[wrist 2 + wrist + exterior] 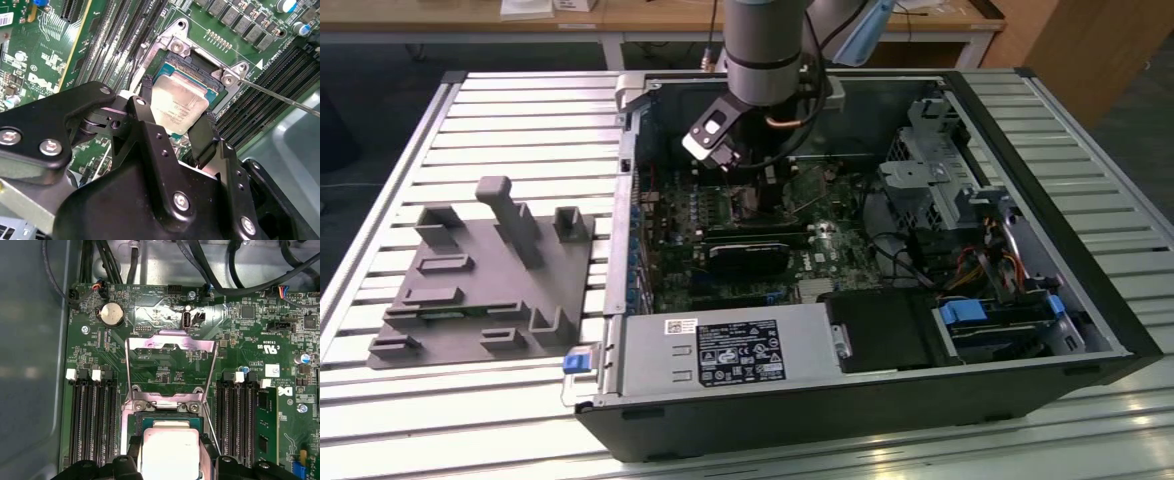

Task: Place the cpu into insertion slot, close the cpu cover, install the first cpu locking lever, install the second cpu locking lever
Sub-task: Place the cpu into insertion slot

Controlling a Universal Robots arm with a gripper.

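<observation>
Presently one black hand grips the single silvery square cpu by opposite edges above one black square insertion slot, with the one silvery frame-shaped cpu cover raised clear.

room over insertion slot: taken by pincer clamped on the cpu | cpu cover: stands raised at one slot edge, blocking that side | memory slots: flank slot closely on both sides | locking lever: thin rod jutting beside slot | case wall: hems board in
</observation>
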